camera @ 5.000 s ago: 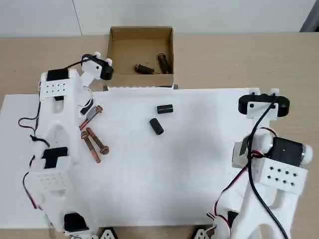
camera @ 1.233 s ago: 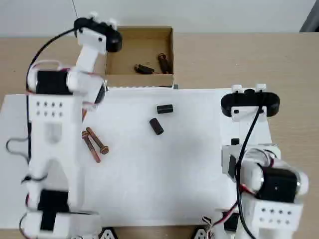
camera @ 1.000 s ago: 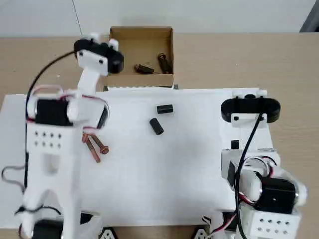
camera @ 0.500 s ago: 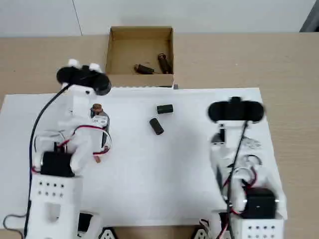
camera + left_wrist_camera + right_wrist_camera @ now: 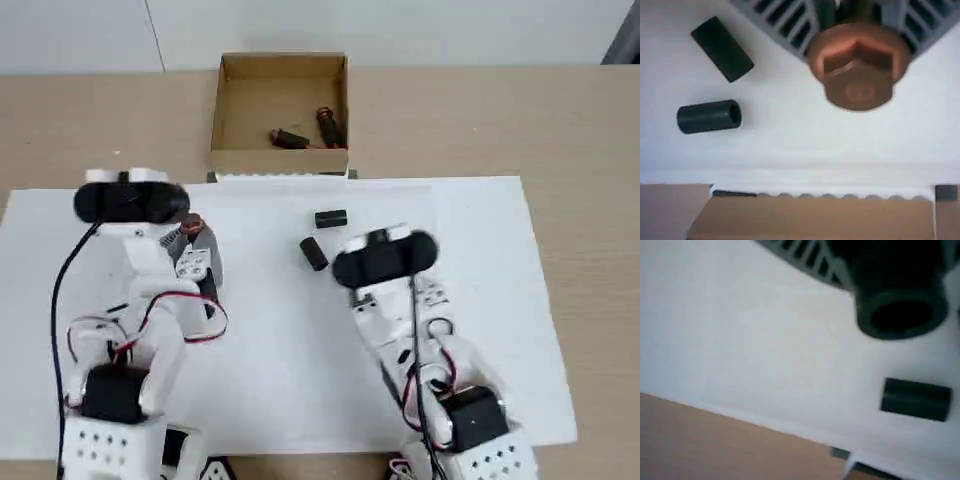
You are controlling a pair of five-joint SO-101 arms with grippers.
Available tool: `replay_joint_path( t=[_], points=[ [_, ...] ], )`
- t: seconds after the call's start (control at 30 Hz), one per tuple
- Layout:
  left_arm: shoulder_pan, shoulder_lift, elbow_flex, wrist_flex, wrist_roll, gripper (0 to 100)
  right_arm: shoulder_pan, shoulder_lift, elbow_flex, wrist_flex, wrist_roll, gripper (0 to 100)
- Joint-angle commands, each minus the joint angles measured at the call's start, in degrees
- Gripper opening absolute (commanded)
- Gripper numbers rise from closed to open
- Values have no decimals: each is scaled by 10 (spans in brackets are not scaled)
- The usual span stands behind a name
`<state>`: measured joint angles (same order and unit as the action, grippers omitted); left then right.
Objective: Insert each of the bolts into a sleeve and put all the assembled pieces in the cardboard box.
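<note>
Recorded a tan wooden table (image 5: 580, 120) bearing a white sheet (image 5: 290, 340) across its nearer part. Noted the cardboard box (image 5: 250, 160) standing on bare wood at the sheet's far edge. Located one black sleeve (image 5: 331, 218) lying on its side on the sheet near the box, with a second sleeve (image 5: 314, 253) just beside it, toward the near side.

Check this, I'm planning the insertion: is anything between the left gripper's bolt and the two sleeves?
Nothing visible does: bare mat lies between the bolt in the left gripper and the angled sleeve, and the other sleeve.
</note>
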<state>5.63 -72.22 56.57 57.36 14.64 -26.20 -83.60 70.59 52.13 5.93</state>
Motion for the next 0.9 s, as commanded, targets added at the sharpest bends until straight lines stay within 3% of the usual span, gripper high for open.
replay_joint_path(
  t=[0.0,0.1,0.23,0.43,0.63,0.87],
  points=[
    [37,-61,14,-14,38,6,-43,-28,26,-44,-10,3],
    [69,-114,40,-14,105,6,-66,-61,63,-63,-10,3],
    [103,-195,81,-14,138,6,-85,-129,113,-80,-7,3],
    [106,-323,153,-17,208,7,-114,-205,169,-81,-10,3],
    [110,-314,158,-19,274,7,-158,-197,181,-90,-11,3],
    [111,-314,160,-89,280,7,-170,-197,200,-134,-7,3]
  ],
)
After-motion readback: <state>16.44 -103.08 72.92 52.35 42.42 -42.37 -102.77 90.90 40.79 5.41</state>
